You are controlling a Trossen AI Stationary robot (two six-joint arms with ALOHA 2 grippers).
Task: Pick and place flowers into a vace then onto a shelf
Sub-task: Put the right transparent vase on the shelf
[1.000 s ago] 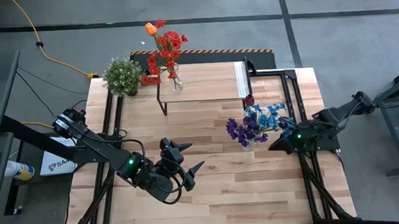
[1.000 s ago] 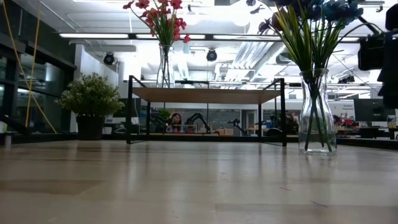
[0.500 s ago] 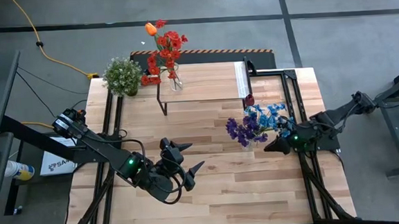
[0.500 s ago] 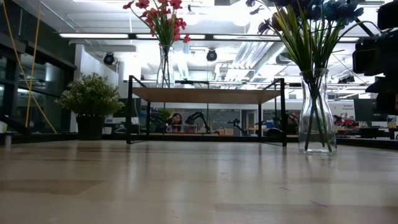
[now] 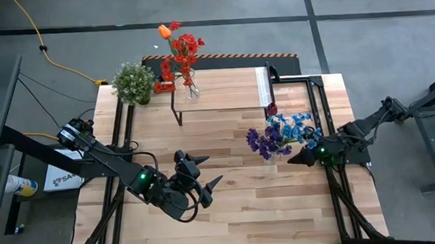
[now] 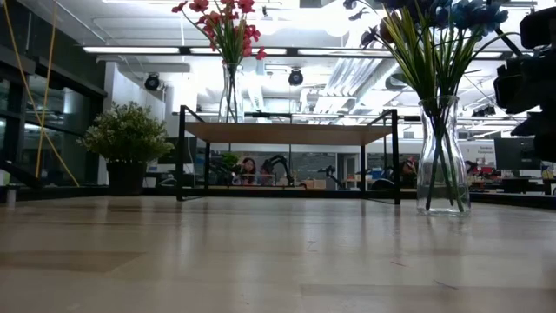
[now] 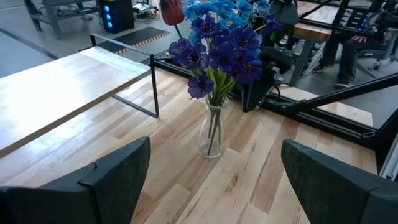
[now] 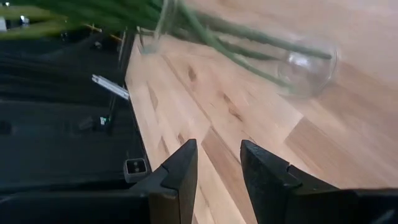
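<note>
A clear glass vase (image 5: 269, 158) with purple and blue flowers (image 5: 279, 133) and a dark red rosebud (image 7: 172, 9) stands on the table's right half; the low view shows this vase (image 6: 441, 156) at its right. My right gripper (image 5: 292, 162) is just right of it, fingers pointing at it with a narrow gap and nothing between them (image 8: 217, 149). My left gripper (image 5: 209, 170) hovers wide open left of the vase, facing it (image 7: 211, 134). A second vase with red flowers and an orange tulip (image 5: 182, 60) stands on the shelf (image 5: 223, 91) at the far edge.
A bushy potted plant (image 5: 133, 83) stands at the table's far left corner beside the shelf. Black frame rails (image 5: 319, 108) run along the table's right side. Bare wood (image 5: 238, 211) stretches across the near half of the table.
My right gripper has rolled and tipped a little where it stands beside the purple-and-blue vase; its finger gap looks the same. The vases and flowers have not moved.
</note>
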